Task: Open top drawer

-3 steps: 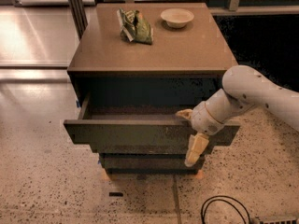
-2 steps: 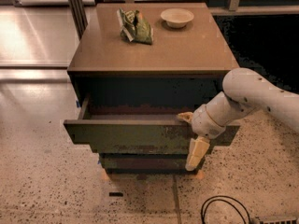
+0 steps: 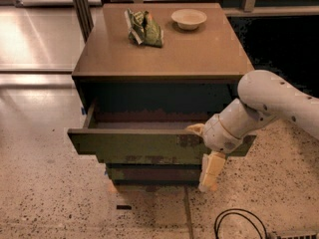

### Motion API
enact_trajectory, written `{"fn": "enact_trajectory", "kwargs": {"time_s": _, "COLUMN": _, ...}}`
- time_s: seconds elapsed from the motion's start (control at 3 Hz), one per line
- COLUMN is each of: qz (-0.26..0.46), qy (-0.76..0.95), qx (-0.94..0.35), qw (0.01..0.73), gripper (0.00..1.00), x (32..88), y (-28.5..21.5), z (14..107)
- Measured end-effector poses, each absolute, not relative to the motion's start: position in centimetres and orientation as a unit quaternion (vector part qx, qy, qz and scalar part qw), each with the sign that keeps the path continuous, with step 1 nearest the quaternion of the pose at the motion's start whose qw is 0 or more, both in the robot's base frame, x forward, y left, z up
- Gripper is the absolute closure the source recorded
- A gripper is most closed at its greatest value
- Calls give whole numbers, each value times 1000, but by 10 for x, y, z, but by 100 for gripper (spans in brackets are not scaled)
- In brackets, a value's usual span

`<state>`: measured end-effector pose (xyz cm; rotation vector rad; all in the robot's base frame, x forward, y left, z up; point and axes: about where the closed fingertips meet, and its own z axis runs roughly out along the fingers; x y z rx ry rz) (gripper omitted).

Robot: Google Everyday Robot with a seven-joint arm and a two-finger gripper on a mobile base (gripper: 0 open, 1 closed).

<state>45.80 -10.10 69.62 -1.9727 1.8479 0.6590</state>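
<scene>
The top drawer (image 3: 134,146) has the widest olive-green front panel, with a dark scuffed patch right of centre. It stands pulled out from the cabinet, and its shallow brown-grey tray (image 3: 144,125) shows behind the panel. My gripper (image 3: 203,156) is at the drawer's right end. One cream finger (image 3: 195,129) hooks over the panel's top edge. The other finger (image 3: 211,171) hangs down in front of the lower panels. My white arm (image 3: 269,101) reaches in from the right.
A green snack bag (image 3: 144,28) and a pale bowl (image 3: 189,18) sit on the brown cabinet top (image 3: 199,54). Two narrower olive panels (image 3: 149,171) stand below the top drawer. A black cable (image 3: 239,225) lies on the speckled floor at lower right.
The drawer has slid a little further out toward the camera, and my gripper and arm have moved with it.
</scene>
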Motion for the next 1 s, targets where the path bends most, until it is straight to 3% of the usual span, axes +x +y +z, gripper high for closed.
{"fn": "enact_trajectory", "kwargs": {"time_s": 1.0, "qz": 245, "qy": 670, "qx": -683, "qw": 158, "gripper": 0, "x": 487, "y": -112, "z": 661}}
